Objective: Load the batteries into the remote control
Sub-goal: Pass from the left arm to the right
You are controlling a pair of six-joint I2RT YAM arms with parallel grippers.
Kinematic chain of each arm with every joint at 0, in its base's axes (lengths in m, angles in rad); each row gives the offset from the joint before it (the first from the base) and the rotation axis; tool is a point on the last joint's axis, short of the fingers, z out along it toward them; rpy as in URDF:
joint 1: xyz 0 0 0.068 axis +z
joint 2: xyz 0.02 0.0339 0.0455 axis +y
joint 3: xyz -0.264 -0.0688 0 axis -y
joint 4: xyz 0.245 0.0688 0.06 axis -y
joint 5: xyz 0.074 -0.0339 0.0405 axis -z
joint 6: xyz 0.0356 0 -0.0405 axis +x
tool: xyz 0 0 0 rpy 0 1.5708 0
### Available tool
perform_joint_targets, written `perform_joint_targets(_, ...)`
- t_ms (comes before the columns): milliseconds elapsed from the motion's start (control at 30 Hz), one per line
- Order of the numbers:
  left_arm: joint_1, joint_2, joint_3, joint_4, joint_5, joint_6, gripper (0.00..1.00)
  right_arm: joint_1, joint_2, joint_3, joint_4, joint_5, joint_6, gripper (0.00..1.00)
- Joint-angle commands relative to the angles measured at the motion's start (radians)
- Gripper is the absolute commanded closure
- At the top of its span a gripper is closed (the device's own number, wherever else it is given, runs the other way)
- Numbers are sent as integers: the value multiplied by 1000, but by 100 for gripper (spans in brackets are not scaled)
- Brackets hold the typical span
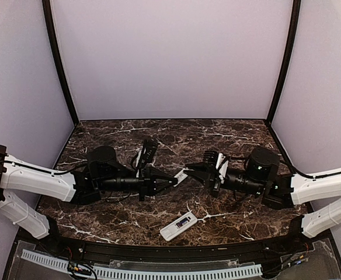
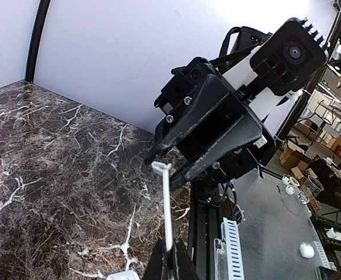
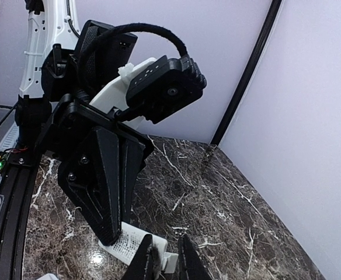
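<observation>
The left pincer (image 1: 171,181) is clamping fully shut on one end of a small flat white cover piece (image 2: 167,204). It is holding the piece up off the dark marbled surface (image 1: 235,137), with the free end pointing straight out from its tips. The right pincer (image 2: 162,169) is facing it tip to tip, and its two fingers are sitting on either side of that free end. A narrow gap is showing between the fingers, and the cover's tip is lying inside it. I cannot tell whether the pads are actually pressing on the plastic. In the right wrist view the cover's broad face, with small print on it, is showing just beyond the right pincer's fingertips, under the left pincer's black fingers.

The remote control (image 1: 178,226) is lying flat on the surface, well apart from both pincers. It is on the side nearer the arm bases, roughly below the spot where the two pincers are meeting. It is lying at a slant, showing a small dark bluish patch on its upturned side, and neither pincer is touching it.
</observation>
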Motion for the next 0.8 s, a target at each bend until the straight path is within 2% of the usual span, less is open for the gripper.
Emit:
perform_joint_targets(0,-5,-2,-18,26,13,18,100,-2,18,30,-28,-24,0,88)
perform_joint_targets(233,-5,-17,-29,38,6,21,100,-3,11,26,-72,-29,20,87)
perform_joint_targets(500,-5,-30,-51,72,11,37,100,-12,1,7,-95,-23,52,81)
perform_joint_targets(767,-5,-30,-55,83,17,45,100,-12,33,34,-108,-43,49,80)
